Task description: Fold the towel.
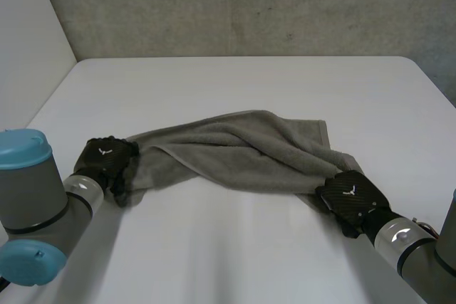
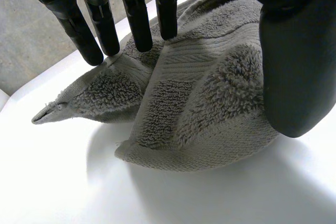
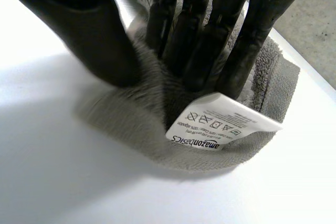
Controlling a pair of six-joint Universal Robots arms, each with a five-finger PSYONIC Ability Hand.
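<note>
Grey towel (image 1: 235,151) is seen bunched in a rumpled band across mid-frame on the white table (image 1: 235,83); the layering inside the folds can't be made out. Its left end is pinched by the left hand (image 1: 107,158) at the frame's left, with straight fingers (image 2: 137,19) set on one side of a bunched corner and the thumb (image 2: 296,66) on the other. Its right end is clamped by the right hand (image 1: 350,197) at lower right, fingers and thumb closed into the cloth, fingertips buried in the pile beside a white care label (image 3: 223,124).
</note>
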